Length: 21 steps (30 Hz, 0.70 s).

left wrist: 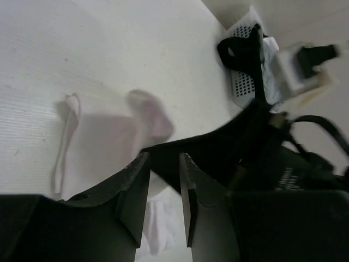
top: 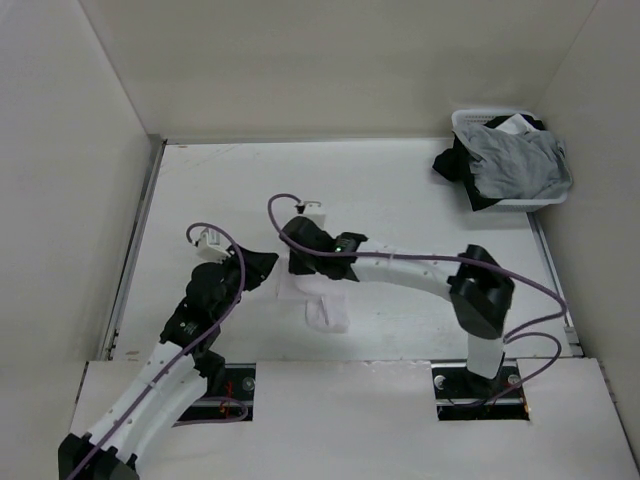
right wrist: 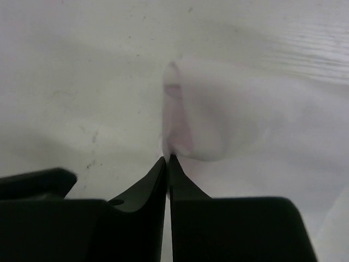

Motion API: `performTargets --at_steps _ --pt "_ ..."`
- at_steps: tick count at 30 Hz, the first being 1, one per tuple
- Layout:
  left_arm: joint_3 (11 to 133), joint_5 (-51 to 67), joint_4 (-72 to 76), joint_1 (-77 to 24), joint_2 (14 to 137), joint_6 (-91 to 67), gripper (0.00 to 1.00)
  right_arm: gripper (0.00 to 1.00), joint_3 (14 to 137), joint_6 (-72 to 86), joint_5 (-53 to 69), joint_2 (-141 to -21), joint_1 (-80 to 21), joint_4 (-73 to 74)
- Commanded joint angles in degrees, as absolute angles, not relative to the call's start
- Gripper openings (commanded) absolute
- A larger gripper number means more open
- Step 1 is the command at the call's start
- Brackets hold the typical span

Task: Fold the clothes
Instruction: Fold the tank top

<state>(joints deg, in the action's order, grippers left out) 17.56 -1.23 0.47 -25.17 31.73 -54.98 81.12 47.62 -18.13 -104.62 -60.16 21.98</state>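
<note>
Overhead, we see a white plastic laundry basket (top: 478,114) at the far right corner of the white worktop (top: 400,200). A crumpled grey garment (top: 520,160) is heaped inside it, and a black garment (top: 452,163) beneath the grey one spills over the basket's left rim. The left wrist view catches the same basket's perforated wall in the background.

Well apart from the basket, the thin white sleeveless top (top: 325,310) lies bunched on the worktop near the middle, between the two arms, with one lobe of fabric trailing toward the near edge.

Both tools meet at the top's far end. The left tool (left wrist: 163,202) hangs well above the worktop, just left of the cloth, with its fingers spread a narrow gap apart, and we see nothing held between them. The right tool (right wrist: 168,164) has its fingers pressed together to a thin slit, with the tips touching a raised fold of the soft white fabric. We cannot tell whether any cloth is caught between them. From above, the right tool sits just beside the left tool (top: 262,268).
</note>
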Motion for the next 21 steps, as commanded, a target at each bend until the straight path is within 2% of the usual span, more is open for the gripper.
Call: performTargets --at_steps 1,4,5,9,11,14,15,16,19,21 --pt "17.6 1.0 -3.8 -21.8 27.2 -53.2 0.27 0.16 89.1 48.3 -18.8 -111.9 -62.3 25.0" --pt "18.2 1.3 -7.2 -18.2 24.4 -51.9 0.31 0.43 90.8 49.3 -18.7 -112.7 -63.8 23.4" --pt "18.4 1.6 -7.8 -17.2 24.2 -51.5 0.31 0.49 89.7 49.3 -19.2 -111.1 -63.9 22.2" --pt "18.7 3.3 -6.5 -15.4 26.9 -50.7 0.33 0.50 80.8 48.8 -20.1 -100.5 -64.0 15.9" --pt "18.9 3.7 -4.4 -16.3 29.9 -50.7 0.34 0.44 74.7 48.1 -20.3 -94.6 -64.0 12.5" --pt "18.8 2.9 -1.3 -18.5 33.7 -50.6 0.36 0.21 64.5 46.9 -21.4 -86.8 -62.2 7.6" --pt "18.7 2.3 -0.7 -19.2 34.8 -50.3 0.36 0.10 59.7 46.3 -22.2 -83.3 -61.0 5.1" --pt "18.7 1.8 -0.7 -19.4 35.1 -49.8 0.37 0.04 55.8 45.8 -22.2 -80.3 -59.8 3.3" --pt "18.5 0.1 -1.4 -19.5 33.1 -48.0 0.41 0.01 45.4 43.2 -23.4 -72.0 -56.7 -2.8" --pt "19.0 -2.2 -3.5 -18.9 30.7 -46.2 0.45 0.06 38.4 41.8 -24.3 -65.9 -53.1 -6.0"
